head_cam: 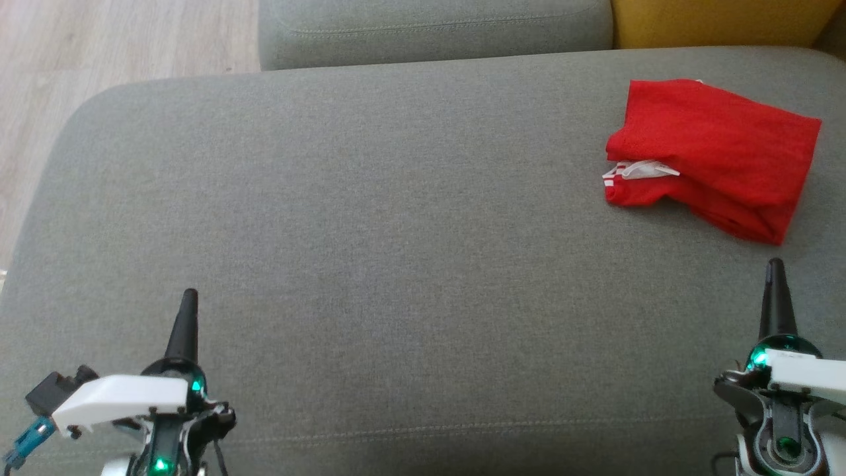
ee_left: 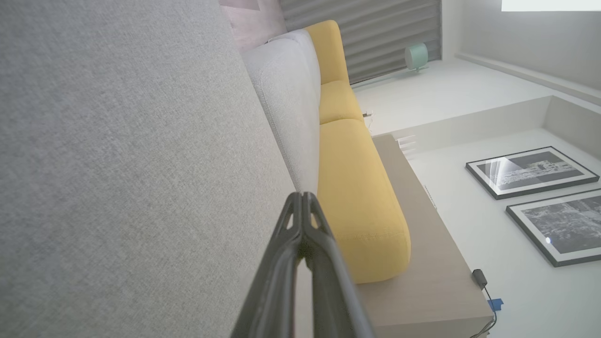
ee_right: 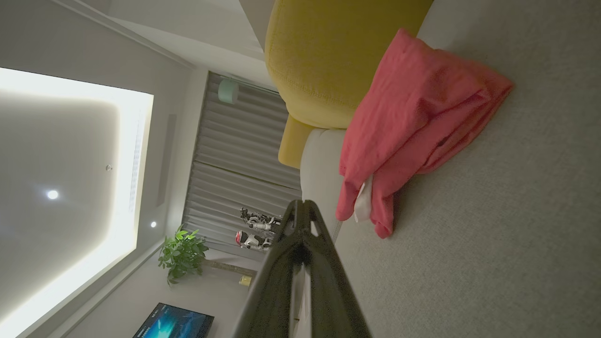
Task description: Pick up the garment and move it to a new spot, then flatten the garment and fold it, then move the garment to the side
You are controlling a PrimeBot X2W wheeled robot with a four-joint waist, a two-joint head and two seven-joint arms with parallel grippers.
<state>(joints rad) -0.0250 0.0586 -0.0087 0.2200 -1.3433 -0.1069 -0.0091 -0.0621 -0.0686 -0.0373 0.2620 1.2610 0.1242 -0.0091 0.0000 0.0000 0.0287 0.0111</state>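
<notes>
The garment [head_cam: 714, 152] is red cloth with a white trim, folded into a compact bundle at the far right of the grey sofa seat [head_cam: 370, 231]. In the right wrist view the garment [ee_right: 413, 122] lies ahead and to the right of the fingertips, apart from them. My right gripper [head_cam: 774, 264] is shut and empty, just short of the garment's near edge. My left gripper [head_cam: 190, 294] is shut and empty at the lower left, far from the garment. In each wrist view the fingers meet at the tip: left gripper [ee_left: 303, 195], right gripper [ee_right: 303, 203].
A grey back cushion [head_cam: 429, 30] and a yellow cushion [head_cam: 720, 20] run along the seat's far edge. Wooden floor [head_cam: 99, 39] shows past the seat's rounded far left corner. A wooden shelf [ee_left: 422, 244] stands behind the sofa.
</notes>
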